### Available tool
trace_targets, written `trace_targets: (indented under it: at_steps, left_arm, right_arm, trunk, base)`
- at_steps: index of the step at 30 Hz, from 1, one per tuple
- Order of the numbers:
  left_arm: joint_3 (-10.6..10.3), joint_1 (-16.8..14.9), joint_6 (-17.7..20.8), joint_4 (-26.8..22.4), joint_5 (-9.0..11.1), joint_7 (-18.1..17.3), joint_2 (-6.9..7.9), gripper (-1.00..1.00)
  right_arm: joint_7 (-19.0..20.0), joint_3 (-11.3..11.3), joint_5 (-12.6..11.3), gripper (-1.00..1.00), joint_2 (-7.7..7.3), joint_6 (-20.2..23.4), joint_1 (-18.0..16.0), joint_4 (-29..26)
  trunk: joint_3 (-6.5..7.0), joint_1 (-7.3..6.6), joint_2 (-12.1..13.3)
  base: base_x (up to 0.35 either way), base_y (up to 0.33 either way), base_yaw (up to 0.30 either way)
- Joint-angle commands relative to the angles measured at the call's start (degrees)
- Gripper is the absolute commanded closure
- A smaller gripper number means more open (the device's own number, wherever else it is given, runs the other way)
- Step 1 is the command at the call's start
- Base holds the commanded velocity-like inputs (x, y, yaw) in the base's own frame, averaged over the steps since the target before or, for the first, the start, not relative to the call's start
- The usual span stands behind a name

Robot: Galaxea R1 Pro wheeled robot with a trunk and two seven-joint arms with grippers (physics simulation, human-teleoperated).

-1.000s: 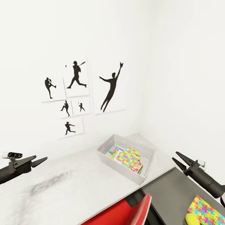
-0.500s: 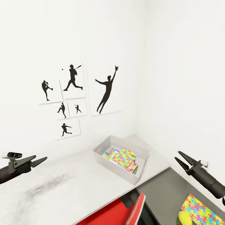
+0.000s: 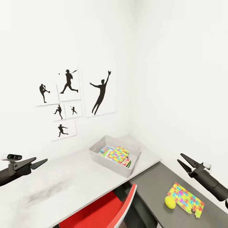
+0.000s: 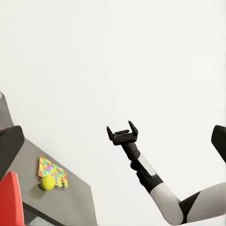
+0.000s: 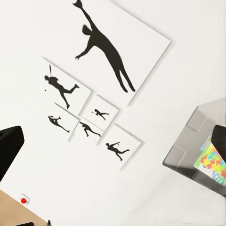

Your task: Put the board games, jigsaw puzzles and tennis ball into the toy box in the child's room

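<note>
The toy box [image 3: 109,158] is light grey. A puzzle [image 3: 117,155] inside it is yellow, pink, blue and green. Another puzzle [image 3: 186,199] with the same colours lies on the dark grey table part [image 3: 152,186], beside a yellow-green ball [image 3: 170,202]. The chair [image 3: 104,210] is red. The wall pictures [image 3: 100,93] are black on white.

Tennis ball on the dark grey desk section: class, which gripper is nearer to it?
Right. The right gripper hovers in the air, some way from the tennis ball; the left gripper is far across the table.
</note>
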Motion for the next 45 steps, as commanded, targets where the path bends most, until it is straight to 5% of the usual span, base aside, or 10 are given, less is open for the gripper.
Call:
trace_targets:
  at_steps: [1, 28, 34, 41, 45]
  left_arm:
    - [0.01, 0.01, 0.59, -0.02, 0.00, -0.20, 0.00, -1.00]
    - [0.09, 0.01, 0.52, -0.02, -0.04, -0.20, -0.34, -1.00]
    - [0.09, 0.01, 0.52, 0.00, -0.06, -0.20, -0.30, -1.00]
    - [0.16, 0.01, 0.52, 0.05, -0.05, -0.20, -0.10, -1.00]
    - [0.17, 0.01, 0.52, 0.05, -0.07, -0.20, -0.08, -1.00]
  right_arm:
    - [0.07, -0.03, -0.12, -1.00, 0.00, 0.29, -0.04, 0.04]
    - [-2.58, 0.32, 0.00, -1.00, 0.09, 0.18, -0.04, -0.19]
    - [-7.87, 0.41, 0.13, -1.00, 0.09, 0.25, -0.05, -0.65]
    - [-22.79, 0.36, -0.32, -1.00, 0.09, 1.21, -0.05, -2.44]
    - [-25.01, 0.52, -0.69, -1.00, 0.43, 1.38, -0.05, -4.26]
  trunk:
    - [0.06, 0.00, -0.04]
    - [0.68, 0.00, -0.04]
    - [0.68, 0.00, -0.04]
    - [0.68, 0.00, -0.04]
    - [0.68, 0.00, -0.04]
  base:
    - [-0.240, -0.080, -0.159]
    - [-0.168, -0.111, -0.115]
    - [-0.030, -0.028, -0.002]
    - [-0.004, -0.004, 0.000]
    - [0.000, 0.000, 0.000]
